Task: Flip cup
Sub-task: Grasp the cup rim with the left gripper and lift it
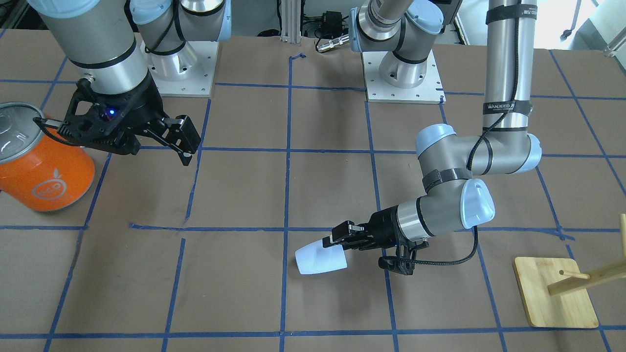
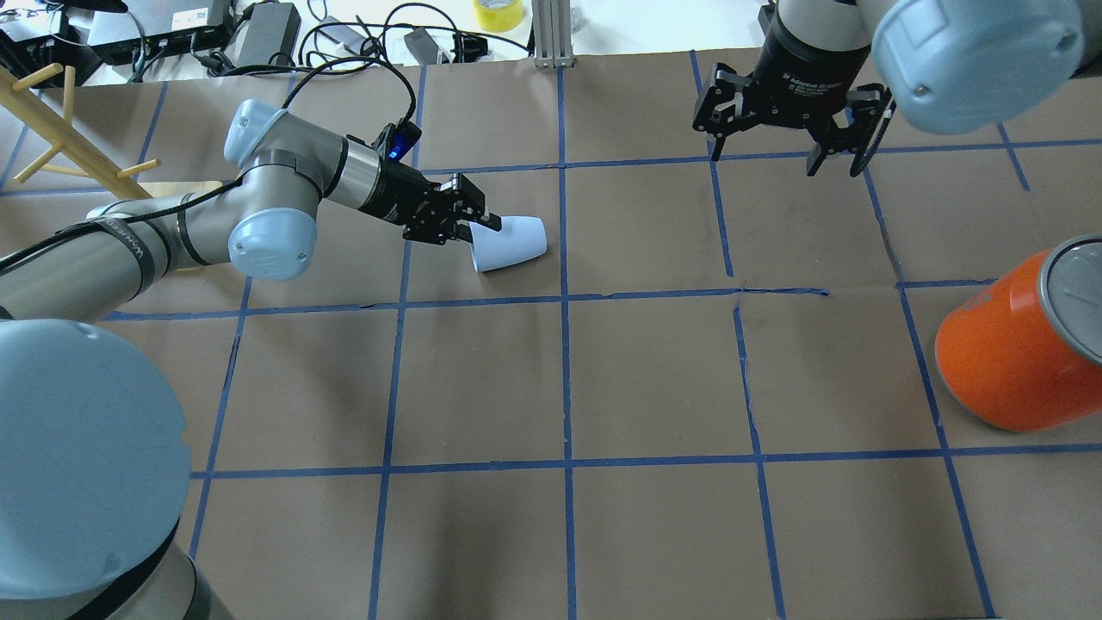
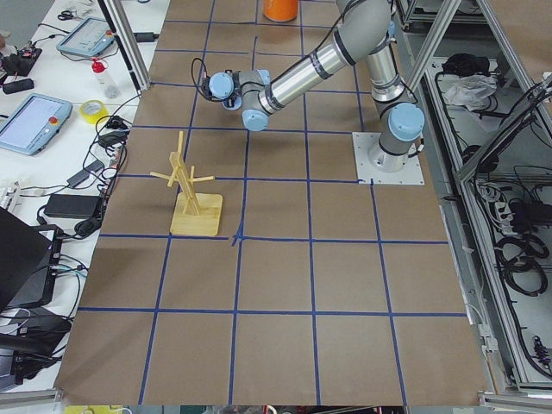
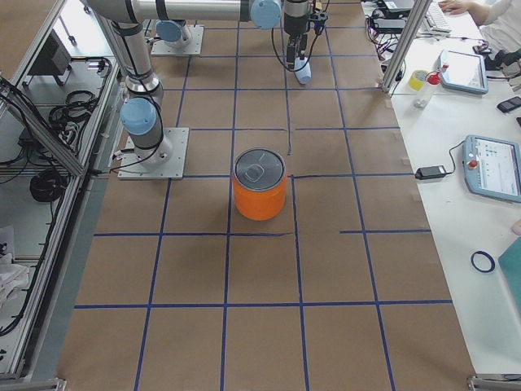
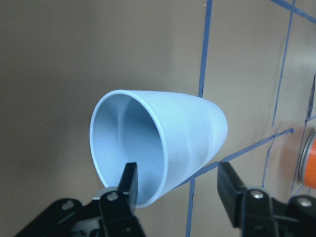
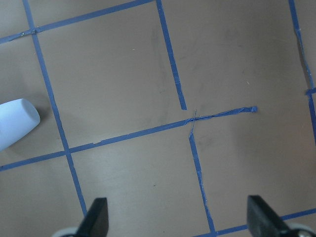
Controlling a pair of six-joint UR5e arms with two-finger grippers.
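The cup point(image 1: 320, 259) is a small pale bluish-white tumbler lying on its side on the brown table, its mouth toward my left gripper. It also shows in the overhead view point(image 2: 514, 243), the left wrist view point(image 5: 173, 143) and the right wrist view point(image 6: 15, 123). My left gripper point(image 1: 334, 239) is open at the cup's rim. One finger point(image 5: 128, 185) is inside the mouth and the other point(image 5: 229, 185) is outside, with a gap to the wall. My right gripper point(image 2: 779, 146) is open and empty, raised far from the cup.
A large orange can point(image 2: 1007, 362) with a silver lid stands well in from the table's edges on my right side. A wooden peg stand point(image 1: 552, 293) is on my left side, beyond the left arm. Blue tape lines grid the table point(image 2: 654, 387).
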